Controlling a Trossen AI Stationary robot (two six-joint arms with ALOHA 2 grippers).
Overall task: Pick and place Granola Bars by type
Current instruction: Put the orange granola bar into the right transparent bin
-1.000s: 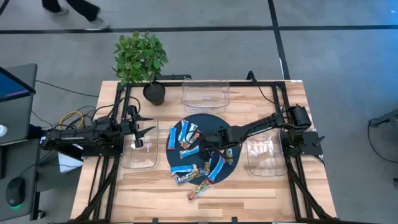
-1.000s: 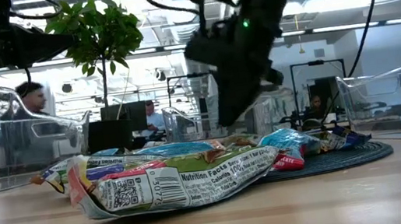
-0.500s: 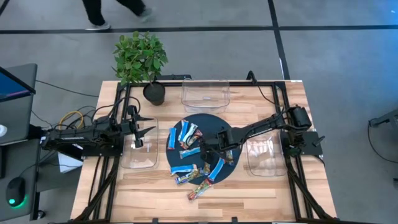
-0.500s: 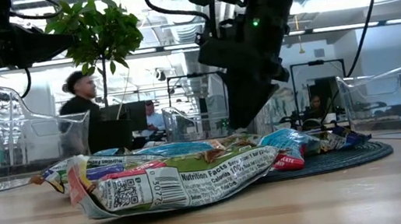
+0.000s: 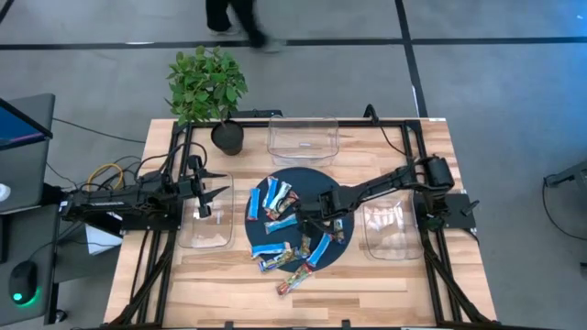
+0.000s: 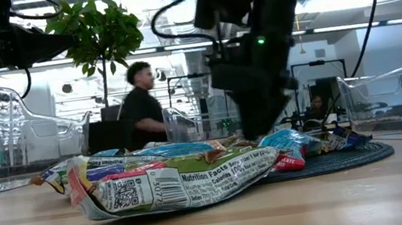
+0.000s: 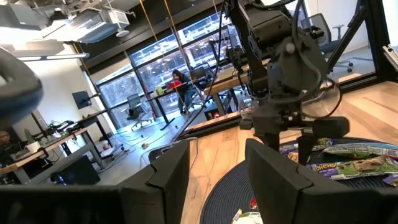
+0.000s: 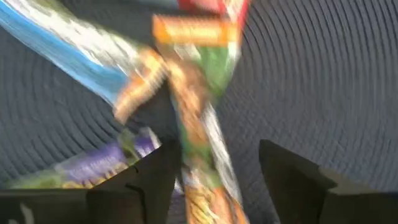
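The granola bars [image 5: 292, 234] lay heaped on a dark round mat [image 5: 303, 179] in the middle of the wooden table [image 5: 431, 275]. From above I could count about five bright blue-and-white ones: two near the mat's left edge, one at its front left, one near its middle and one angled at the front right. A red, yellow and green one [image 5: 295, 279] sat right off the mat on the bare wood at the front, and a few more multicoloured ones were mixed into the pile, too overlapped for me to count surely. From table level, a green and white bar [image 6: 171, 181] with its nutrition label showing lay nearest.

The right gripper [image 5: 310, 216] was down low over the middle of the pile, its two fingers spread apart with a red, orange and green bar [image 8: 198, 93] lying between them on the mat; whether they touched it, I couldn't tell. A blue-and-white bar [image 8: 68, 43] lay just beside that one.

The left gripper [image 5: 216, 192] hung over the clear tray [image 5: 204, 240] on the left side, fingers parted and holding nothing.

Three clear trays in all: that one, one at the back [image 5: 303, 139], one at the right [image 5: 390, 229].

One potted plant [image 5: 207, 84] stood at the back left corner. One person [image 6: 139, 105] walked past behind the table.
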